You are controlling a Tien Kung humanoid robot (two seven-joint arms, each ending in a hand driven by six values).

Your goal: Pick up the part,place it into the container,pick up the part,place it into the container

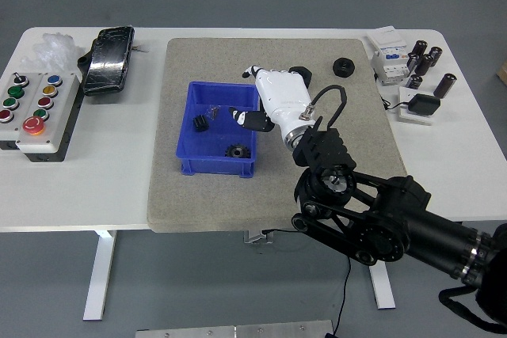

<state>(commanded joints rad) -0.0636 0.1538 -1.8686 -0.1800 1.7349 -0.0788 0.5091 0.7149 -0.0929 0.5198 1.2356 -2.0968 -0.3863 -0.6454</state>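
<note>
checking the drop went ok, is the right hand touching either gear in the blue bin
Apart. The head view shows bare blue floor between the right hand and both gears in the blue bin.

Bright, even overhead light fills the scene. The rectangular white table (pixel 111 187) shows no glare, and the blue plastic container (pixel 218 165) casts only a faint, soft shadow. Focus stays sharp throughout, without visible edge distortion.

Right hand (pixel 279 99): empty, fingers (pixel 247 119) loosely spread, at the blue bin's (pixel 188 126) right rim
Bin contents: two black gears (pixel 235 152)
Mat (pixel 356 132): black nut (pixel 343 66)
</note>
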